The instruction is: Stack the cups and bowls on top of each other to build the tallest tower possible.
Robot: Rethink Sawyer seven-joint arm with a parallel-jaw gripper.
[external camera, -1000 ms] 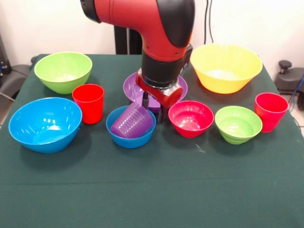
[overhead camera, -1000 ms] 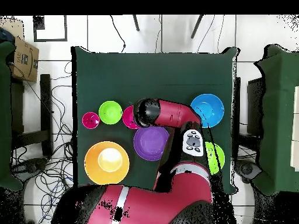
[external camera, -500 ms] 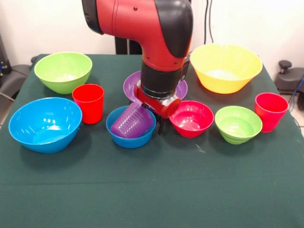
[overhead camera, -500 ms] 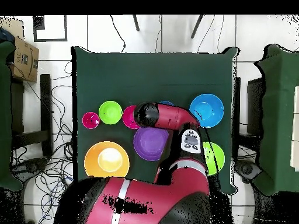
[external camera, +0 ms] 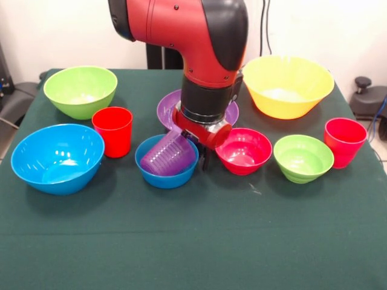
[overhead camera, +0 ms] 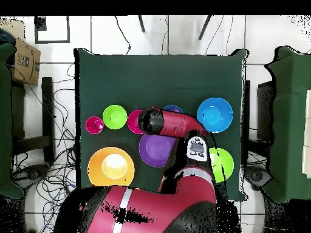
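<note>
A translucent purple cup [external camera: 167,154] lies tilted inside the small blue bowl [external camera: 164,176]. My gripper [external camera: 198,152] hangs low at that bowl's right rim, right beside the cup and between it and the small red-pink bowl [external camera: 243,151]. The arm hides how the jaws stand. One red cup [external camera: 113,131] stands left of the small blue bowl and another red cup [external camera: 344,142] stands at the far right. The purple bowl [external camera: 168,109] sits behind the arm. In the overhead view the arm [overhead camera: 167,121] covers the gripper; the small blue bowl [overhead camera: 173,109] peeks out beside it.
The large lime green bowl [external camera: 80,90] and the large blue bowl [external camera: 57,158] stand at the left. The big yellow bowl [external camera: 287,86] stands at the back right, and the small lime green bowl [external camera: 303,158] in front of it. Nothing is stacked except the cup in the bowl.
The arm has lowered a little and come slightly toward the front, bringing my gripper closer to the purple cup. The cups and bowls have not moved.
</note>
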